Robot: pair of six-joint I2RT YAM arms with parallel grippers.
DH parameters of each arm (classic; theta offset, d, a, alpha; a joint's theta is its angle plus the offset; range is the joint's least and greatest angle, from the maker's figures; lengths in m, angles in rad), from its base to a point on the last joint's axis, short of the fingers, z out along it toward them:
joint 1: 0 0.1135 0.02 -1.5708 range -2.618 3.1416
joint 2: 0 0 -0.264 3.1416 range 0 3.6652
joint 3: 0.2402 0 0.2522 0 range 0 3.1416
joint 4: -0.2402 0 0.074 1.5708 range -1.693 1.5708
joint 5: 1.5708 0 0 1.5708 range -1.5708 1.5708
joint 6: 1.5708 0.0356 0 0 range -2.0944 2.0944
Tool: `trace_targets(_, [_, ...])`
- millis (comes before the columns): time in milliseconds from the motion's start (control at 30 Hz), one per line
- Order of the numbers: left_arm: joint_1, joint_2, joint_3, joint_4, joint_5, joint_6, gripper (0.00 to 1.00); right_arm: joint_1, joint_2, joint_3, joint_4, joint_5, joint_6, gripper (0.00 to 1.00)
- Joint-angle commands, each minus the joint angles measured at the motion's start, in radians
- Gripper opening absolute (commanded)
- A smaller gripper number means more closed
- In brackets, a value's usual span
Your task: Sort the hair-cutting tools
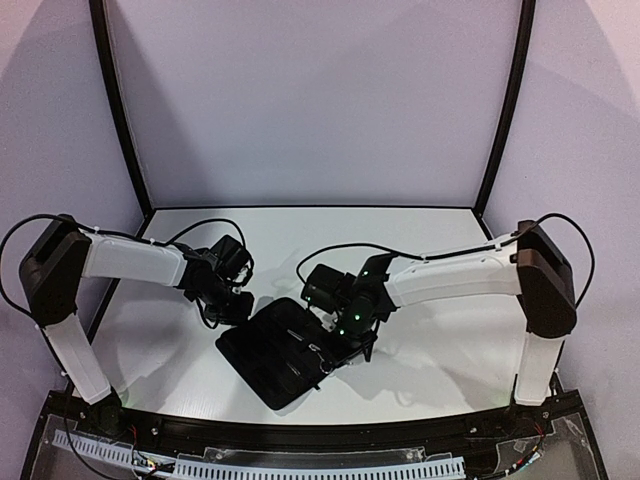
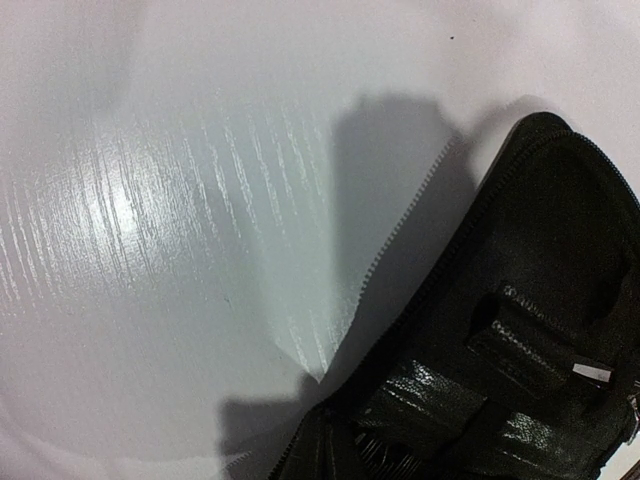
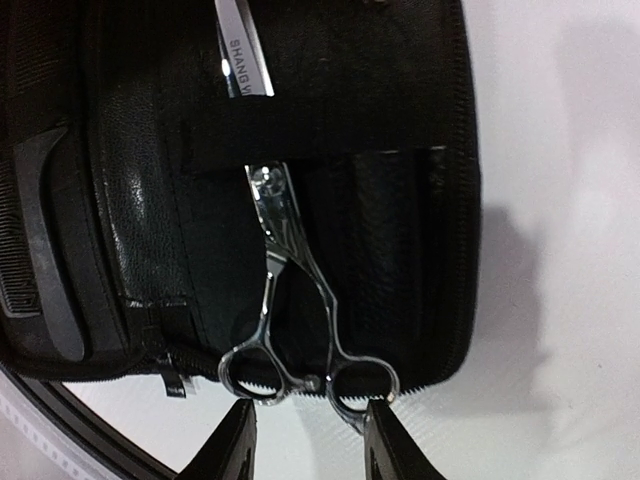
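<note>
Right pincer (image 3: pixel 308 412) ajar, low.

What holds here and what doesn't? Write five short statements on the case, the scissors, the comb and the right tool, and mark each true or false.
1. The zip case lies open on the table. True.
2. The scissors are tucked under a strap inside the case. True.
3. The right tool is shut on the scissors' rings. False: its fingers stand apart, just short of the rings, and hold nothing.
4. A comb lies loose on the table outside the case. False: the one comb that shows sits in the case, in the half beside the scissors.
5. The scissors' rings lie at the case edge nearest the right tool. True.
</note>
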State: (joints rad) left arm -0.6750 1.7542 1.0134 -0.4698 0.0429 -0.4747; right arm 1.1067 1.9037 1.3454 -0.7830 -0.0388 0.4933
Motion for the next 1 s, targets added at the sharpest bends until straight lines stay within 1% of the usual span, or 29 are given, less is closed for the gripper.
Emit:
trace_targets(0, [-0.004, 0.082, -0.044, 0.002, -0.006, -0.001, 0.01, 0.02, 0.042, 0.022, 0.007, 0.033, 0.023, 0.37])
trace_targets(133, [-0.005, 0.083, -0.049, 0.006, -0.004, -0.001, 0.01, 0.02, 0.063, 0.03, 0.008, 0.035, 0.025, 0.37])
trace_targets(233, [-0.005, 0.083, -0.052, 0.008, -0.006, -0.001, 0.01, 0.021, 0.081, 0.03, 0.002, 0.078, 0.026, 0.33])
trace_targets(367, [-0.004, 0.083, -0.055, 0.008, -0.008, -0.004, 0.01, 0.029, 0.101, 0.027, -0.005, 0.099, 0.021, 0.33])
trace_targets(533, [-0.004, 0.082, -0.054, 0.004, -0.009, -0.003, 0.01, 0.036, 0.117, 0.052, -0.012, 0.11, 0.016, 0.23])
trace_targets(667, [-0.004, 0.082, -0.049, 0.0, -0.009, 0.0, 0.01, 0.05, 0.12, 0.104, -0.052, 0.146, -0.008, 0.2])
trace_targets(967, [-0.004, 0.085, -0.042, 0.002, -0.001, 0.003, 0.01, 0.054, 0.147, 0.158, -0.072, 0.148, -0.091, 0.18])
